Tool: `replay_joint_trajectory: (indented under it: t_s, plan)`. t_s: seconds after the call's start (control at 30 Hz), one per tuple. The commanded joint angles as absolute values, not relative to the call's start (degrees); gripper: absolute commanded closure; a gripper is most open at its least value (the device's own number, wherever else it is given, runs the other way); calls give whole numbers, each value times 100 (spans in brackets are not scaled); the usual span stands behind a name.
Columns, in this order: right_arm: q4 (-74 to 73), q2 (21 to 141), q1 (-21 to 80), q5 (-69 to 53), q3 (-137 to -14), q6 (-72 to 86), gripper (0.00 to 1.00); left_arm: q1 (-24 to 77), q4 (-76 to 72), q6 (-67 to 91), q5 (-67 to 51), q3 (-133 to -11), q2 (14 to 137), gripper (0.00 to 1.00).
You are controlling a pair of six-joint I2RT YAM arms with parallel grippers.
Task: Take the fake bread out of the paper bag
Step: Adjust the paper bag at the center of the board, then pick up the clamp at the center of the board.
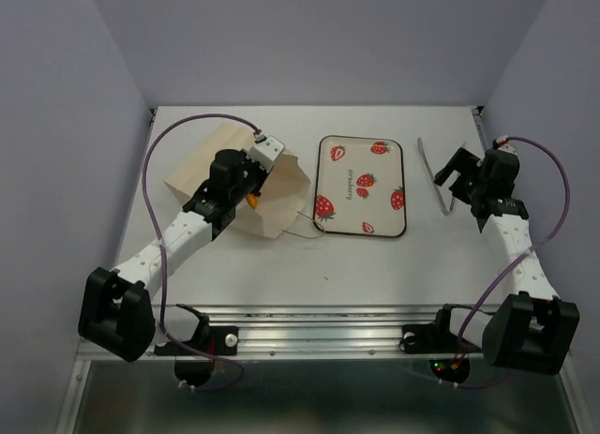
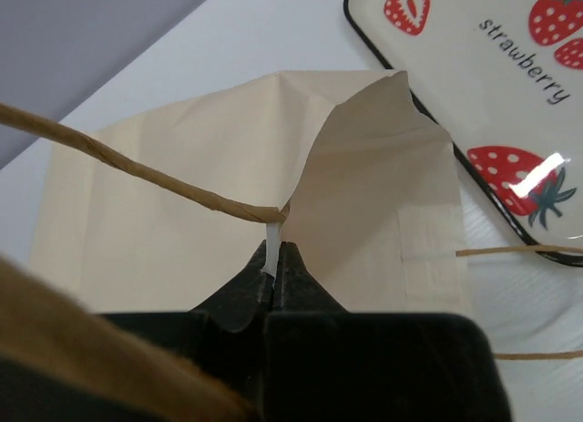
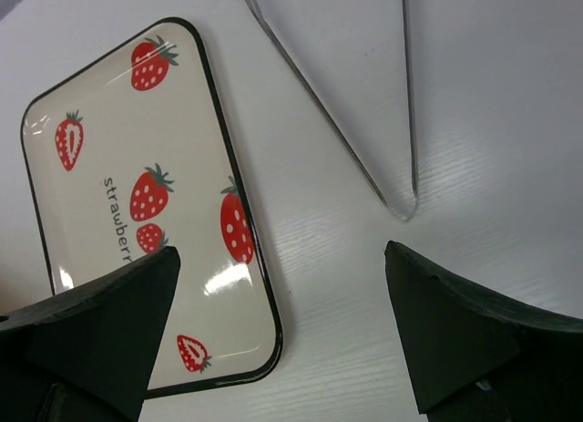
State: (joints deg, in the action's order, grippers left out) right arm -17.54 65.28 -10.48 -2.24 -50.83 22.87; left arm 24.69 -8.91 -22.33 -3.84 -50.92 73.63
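Left jaws: clenched on the upper edge of the paper bag (image 1: 281,207); in the left wrist view a thin pale strip of that edge is pinched between them, right where a cord handle (image 2: 255,208) meets the paper.
Right jaws: released, spread wide with nothing between them, at the right of the top view, above the bare counter (image 1: 375,275).
Paper bag: lies on its side at centre left of the top view, mouth toward the tray, partly under my left wrist.
Fake bread: only a small orange bit (image 1: 251,201) shows, at the bag's mouth just below my left wrist; I cannot tell which piece it is.
Tray (image 1: 337,186): white, strawberry print, flat in the middle of the top view, just right of the bag.
Metal tongs (image 1: 441,186): on the counter right of the tray, beside my right jaws.
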Motion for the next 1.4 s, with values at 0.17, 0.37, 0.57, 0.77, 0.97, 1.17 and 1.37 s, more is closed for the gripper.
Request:
replay_joint_trajectory:
  t_s: [0.17,0.37,0.57,0.77,0.97,1.17,1.37]
  plan:
    - [-1283,7171,-1072,-115,-5237,1302,0,3164,-1486,-2759,536,-4729,6601,100]
    - [-1327,8024,-1072,-123,-5432,125,0,3182,-1556,-2988,123,-4447,6398,100]
    - [-1397,9201,-1072,282,-5862,-815,0,3234,-1319,-3032,105,-4474,6513,100]
    - [-1459,9711,-1072,133,-6345,-712,0,3243,-1389,-3182,-220,-4184,6258,100]
    - [-1459,10089,-1072,501,-6504,-659,0,3243,-1432,-3208,-316,-3956,5907,100]
    - [-1529,10397,-1125,326,-6899,-598,0,3252,-1634,-3269,-290,-3692,5608,100]
    - [-1555,10889,-1178,395,-7277,-484,0,3243,-1731,-3340,-316,-3560,5484,100]
